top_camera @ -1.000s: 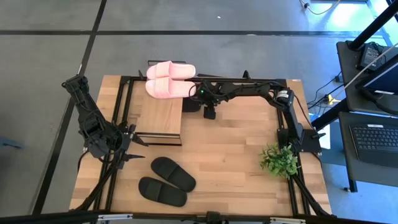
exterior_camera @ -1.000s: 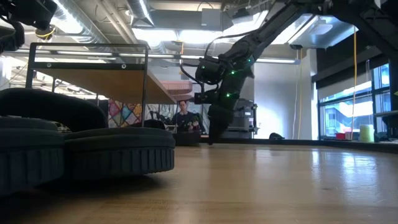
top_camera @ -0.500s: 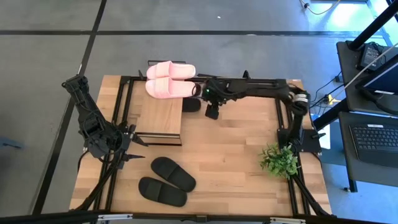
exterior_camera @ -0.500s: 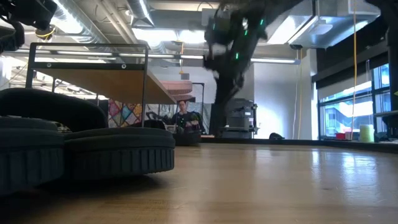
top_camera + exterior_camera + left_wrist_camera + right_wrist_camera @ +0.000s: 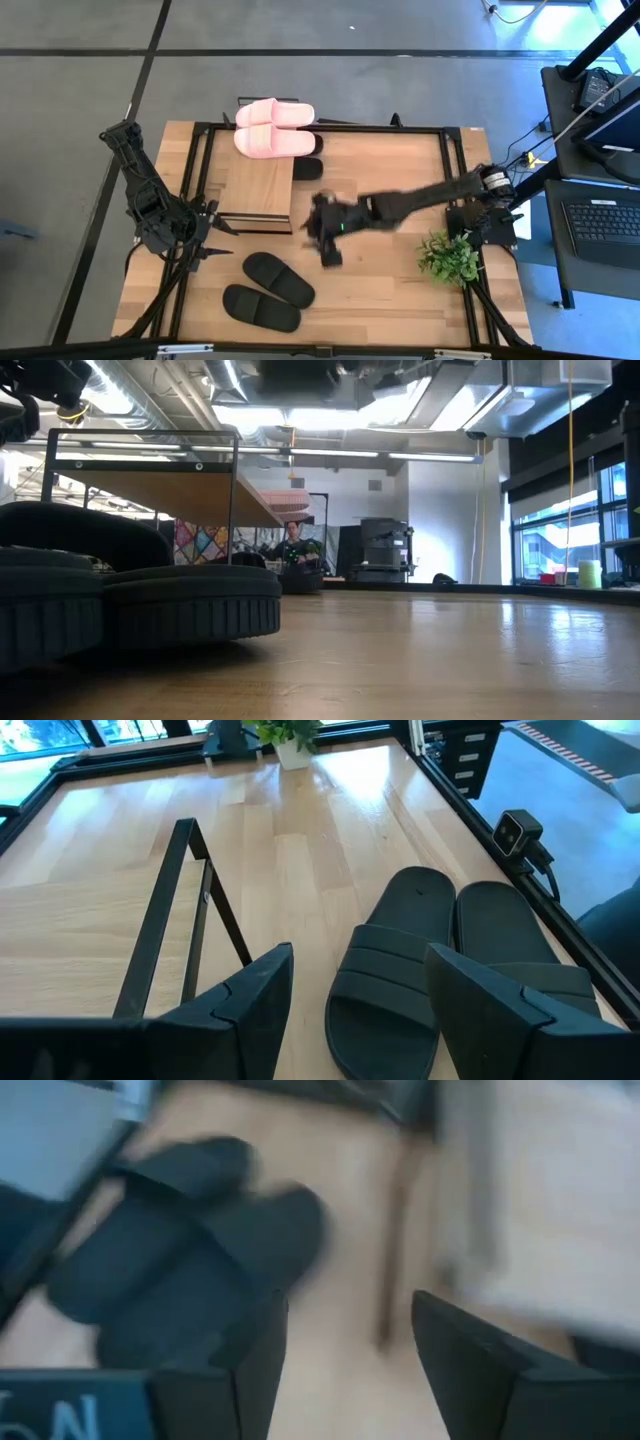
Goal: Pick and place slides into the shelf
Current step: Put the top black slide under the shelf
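A light pink pair of slides (image 5: 272, 128) lies on the far end of the shelf's light-wood top board (image 5: 257, 190). One black pair (image 5: 266, 292) lies on the table near its near edge, and is also seen in the left wrist view (image 5: 400, 970), the right wrist view (image 5: 180, 1260) and the low view (image 5: 130, 600). Another black pair (image 5: 308, 160) lies beside the shelf's far right corner. My right gripper (image 5: 327, 245) (image 5: 345, 1370) hovers open over the table's middle, right of the shelf, holding nothing. My left gripper (image 5: 222, 228) (image 5: 365, 1005) waits open at the shelf's near left side.
A small potted plant (image 5: 450, 257) stands by the right arm's base. Black frame rails (image 5: 448, 170) run around the table. Bare wood (image 5: 390, 290) lies between the near black pair and the plant. A person (image 5: 292, 545) sits far behind the table.
My right arm has risen from the far side of the table, beside the shelf's far right corner, and swung toward the near edge. Its gripper now hangs over the table's middle, at the very top edge of the low view. The slides have stayed where they were.
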`<state>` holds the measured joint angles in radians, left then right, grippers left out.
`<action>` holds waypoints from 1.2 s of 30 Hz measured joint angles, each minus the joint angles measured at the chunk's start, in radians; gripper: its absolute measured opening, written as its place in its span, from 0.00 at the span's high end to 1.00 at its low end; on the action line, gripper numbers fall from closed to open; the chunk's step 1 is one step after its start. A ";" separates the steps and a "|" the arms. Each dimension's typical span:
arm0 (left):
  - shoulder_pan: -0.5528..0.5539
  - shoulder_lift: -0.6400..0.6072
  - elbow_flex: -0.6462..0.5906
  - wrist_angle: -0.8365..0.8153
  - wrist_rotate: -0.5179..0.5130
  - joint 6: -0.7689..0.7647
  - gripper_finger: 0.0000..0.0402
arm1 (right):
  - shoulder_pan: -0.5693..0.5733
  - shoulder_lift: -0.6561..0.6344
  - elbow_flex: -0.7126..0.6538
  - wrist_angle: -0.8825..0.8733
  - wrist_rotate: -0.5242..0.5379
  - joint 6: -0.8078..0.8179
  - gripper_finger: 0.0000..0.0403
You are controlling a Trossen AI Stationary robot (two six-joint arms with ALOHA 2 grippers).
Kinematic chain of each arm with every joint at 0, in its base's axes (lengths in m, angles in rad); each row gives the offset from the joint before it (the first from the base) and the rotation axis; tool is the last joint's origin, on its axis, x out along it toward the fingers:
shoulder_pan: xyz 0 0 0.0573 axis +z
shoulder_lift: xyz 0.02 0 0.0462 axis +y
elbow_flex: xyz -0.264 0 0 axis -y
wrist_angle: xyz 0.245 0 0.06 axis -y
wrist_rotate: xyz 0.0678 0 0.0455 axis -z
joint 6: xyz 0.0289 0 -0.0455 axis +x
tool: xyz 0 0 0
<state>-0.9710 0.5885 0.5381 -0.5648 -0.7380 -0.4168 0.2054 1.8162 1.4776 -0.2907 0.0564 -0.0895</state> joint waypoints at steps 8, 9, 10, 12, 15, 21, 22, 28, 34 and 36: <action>0.000 0.000 0.000 0.000 0.000 0.000 0.46 | 0.112 0.122 0.000 0.341 0.002 -0.205 0.47; 0.000 0.000 0.000 0.000 0.000 0.000 0.46 | 0.114 0.140 -0.001 0.363 0.002 -0.216 0.47; 0.000 0.000 0.000 0.000 0.000 0.000 0.46 | 0.114 0.154 -0.001 0.383 0.002 -0.226 0.47; 0.000 0.000 0.000 0.000 0.000 0.000 0.46 | 0.112 0.180 -0.001 0.408 0.003 -0.226 0.47; 0.000 0.000 0.000 0.000 0.000 0.001 0.46 | 0.106 0.220 -0.001 0.413 0.003 -0.156 0.47; 0.000 0.000 0.000 0.000 0.000 0.001 0.46 | 0.106 0.329 -0.001 0.505 0.051 -0.117 0.47; 0.000 0.000 0.000 0.000 0.000 0.001 0.46 | 0.107 0.352 -0.001 0.522 0.068 -0.146 0.47; 0.000 0.000 0.000 0.000 -0.003 0.002 0.46 | 0.124 0.437 -0.001 0.591 0.191 -0.309 0.47; 0.000 0.000 0.000 0.000 -0.004 0.002 0.46 | 0.127 0.462 -0.001 0.589 0.273 -0.359 0.47; 0.000 0.000 0.000 0.000 -0.004 0.002 0.46 | 0.127 0.471 -0.001 0.590 0.272 -0.357 0.47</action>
<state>-0.9712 0.5886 0.5381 -0.5648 -0.7418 -0.4149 0.3321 2.2873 1.4769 0.2993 0.3289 -0.4469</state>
